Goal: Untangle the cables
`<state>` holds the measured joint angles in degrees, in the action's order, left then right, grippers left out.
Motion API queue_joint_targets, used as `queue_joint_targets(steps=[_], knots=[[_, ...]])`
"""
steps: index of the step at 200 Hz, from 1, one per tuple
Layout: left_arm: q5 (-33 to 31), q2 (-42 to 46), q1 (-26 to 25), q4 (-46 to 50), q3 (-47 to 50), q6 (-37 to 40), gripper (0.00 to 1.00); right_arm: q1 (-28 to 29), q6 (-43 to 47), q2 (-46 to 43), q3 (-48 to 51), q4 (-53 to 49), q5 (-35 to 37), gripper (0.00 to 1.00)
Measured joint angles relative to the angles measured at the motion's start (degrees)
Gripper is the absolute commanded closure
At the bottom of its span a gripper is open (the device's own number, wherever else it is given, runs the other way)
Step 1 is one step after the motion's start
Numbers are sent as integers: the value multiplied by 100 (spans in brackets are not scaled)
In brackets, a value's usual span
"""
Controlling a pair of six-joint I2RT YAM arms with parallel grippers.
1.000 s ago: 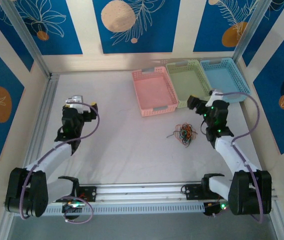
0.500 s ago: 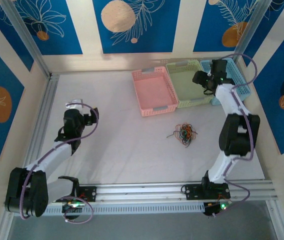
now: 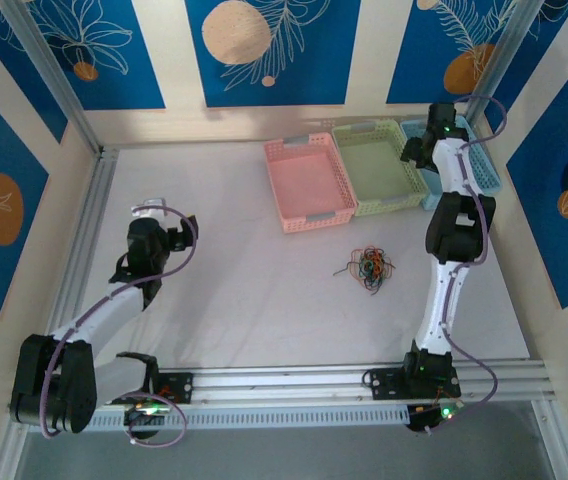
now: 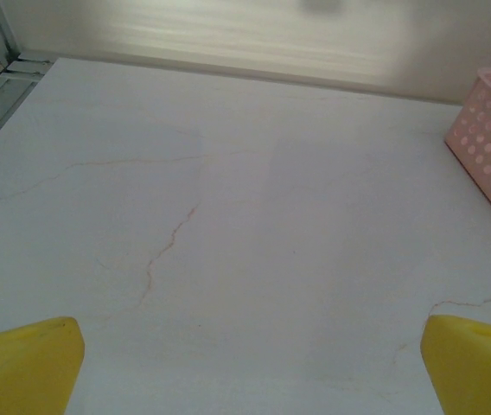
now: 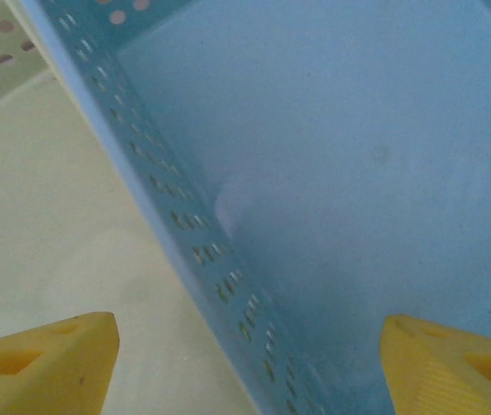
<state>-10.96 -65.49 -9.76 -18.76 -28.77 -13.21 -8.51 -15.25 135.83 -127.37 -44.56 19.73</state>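
The cables (image 3: 367, 267) lie in one tangled clump on the table (image 3: 234, 290), right of centre. The left gripper (image 4: 245, 367) hangs released at left. The right gripper (image 5: 247, 337), spread and empty, hovers far right over the blue basket (image 5: 358, 130) wall.

The cables (image 3: 366, 267) lie in one multicolour clump on the table (image 3: 254, 285), near the pink basket (image 3: 309, 180); the right gripper (image 3: 413, 151) hangs above the green basket (image 3: 372, 168) and blue basket (image 3: 485, 170); the left gripper (image 3: 174, 232) hovers well apart.
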Motion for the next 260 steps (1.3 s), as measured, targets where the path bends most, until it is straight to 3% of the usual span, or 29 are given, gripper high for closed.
queue_joint_targets(steps=[31, 78, 260], knots=[[0, 0, 0, -2, 0, -4, 0, 9, 245, 706, -831, -442, -63, 35], [-2, 0, 0, -2, 0, -42, 0, 173, 557, 916, -914, -708, -208, 52], [-2, -37, 15, 2, 0, -44, 0, 1744, 107, 911, -693, -887, -573, 51]])
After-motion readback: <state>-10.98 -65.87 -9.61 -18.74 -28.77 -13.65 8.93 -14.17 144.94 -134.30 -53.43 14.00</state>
